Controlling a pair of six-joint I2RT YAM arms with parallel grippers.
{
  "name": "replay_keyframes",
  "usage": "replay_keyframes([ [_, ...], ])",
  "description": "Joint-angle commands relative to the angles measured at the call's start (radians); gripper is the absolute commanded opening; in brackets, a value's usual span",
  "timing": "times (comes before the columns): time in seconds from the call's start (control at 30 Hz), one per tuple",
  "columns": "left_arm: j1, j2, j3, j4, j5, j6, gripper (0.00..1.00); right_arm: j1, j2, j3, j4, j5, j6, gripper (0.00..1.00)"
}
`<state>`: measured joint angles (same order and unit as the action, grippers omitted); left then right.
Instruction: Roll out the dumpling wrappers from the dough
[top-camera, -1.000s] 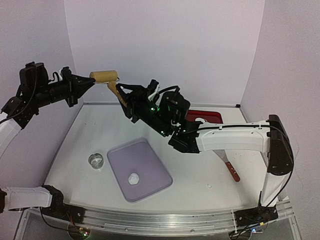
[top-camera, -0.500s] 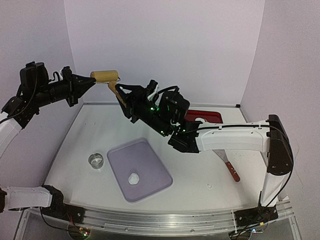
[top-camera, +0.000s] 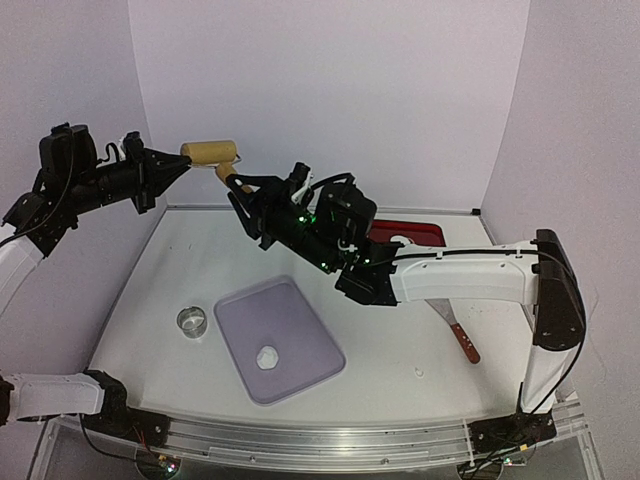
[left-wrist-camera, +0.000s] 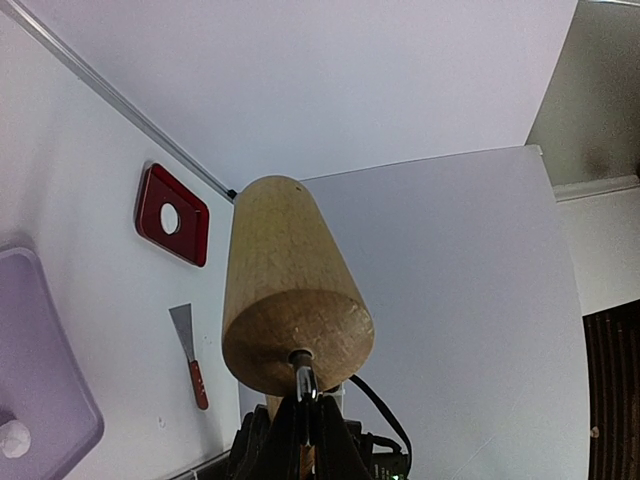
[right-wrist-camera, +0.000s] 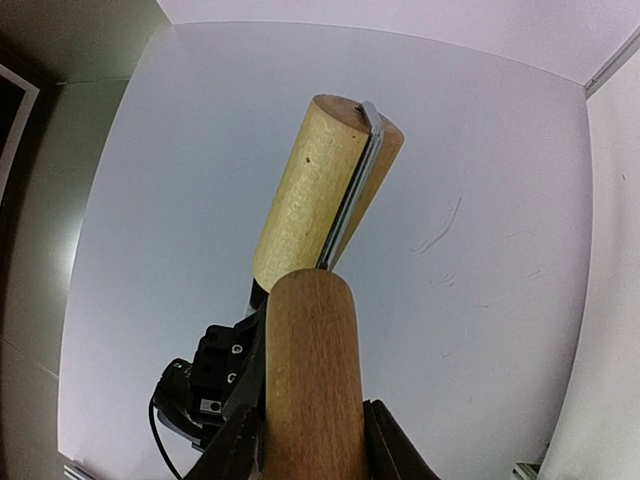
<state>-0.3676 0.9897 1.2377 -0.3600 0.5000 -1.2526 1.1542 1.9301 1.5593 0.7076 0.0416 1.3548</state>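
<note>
Bright, even light falls from overhead, so the glossy white table (top-camera: 400, 340) carries only faint, soft shadows under the arms. The small white lump of dough (top-camera: 267, 356) stands out clearly against its tray. Both wrist views bow straight lines towards their edges. The pale wooden cylindrical roller (left-wrist-camera: 290, 290) looms close to the lens and looks slightly soft.

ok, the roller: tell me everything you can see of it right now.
The wooden roller hangs in mid-air above the table's far side. Pale, smooth cylindrical head on a thin metal bracket, plus a darker rounded wooden handle. The left gripper pinches the metal pin at the head's end; the right gripper clasps the handle. Nothing else touches it.
</note>
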Motion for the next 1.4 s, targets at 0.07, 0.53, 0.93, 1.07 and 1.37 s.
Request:
replay_keyframes([
  [0.07, -0.005, -0.011, 0.048, 0.012, 0.057, 0.038, 0.0, 0.001, -0.009, 0.029, 0.052, -0.026, 0.003, 0.32],
  [0.53, -0.006, -0.022, 0.034, -0.009, 0.048, 0.039, 0.0, 0.001, -0.032, 0.01, 0.052, -0.02, -0.015, 0.42],
  [0.93, -0.005, -0.002, 0.083, -0.051, 0.045, 0.071, 0.0, 0.001, -0.048, -0.008, 0.053, -0.034, -0.017, 0.44],
  [1.07, -0.005, -0.003, 0.079, -0.051, 0.046, 0.071, 0.0, 0.001, -0.051, -0.015, 0.054, -0.034, -0.018, 0.35],
  [1.37, -0.006, -0.016, 0.055, -0.04, 0.044, 0.058, 0.0, 0.001, -0.062, -0.027, 0.067, -0.032, -0.028, 0.31],
])
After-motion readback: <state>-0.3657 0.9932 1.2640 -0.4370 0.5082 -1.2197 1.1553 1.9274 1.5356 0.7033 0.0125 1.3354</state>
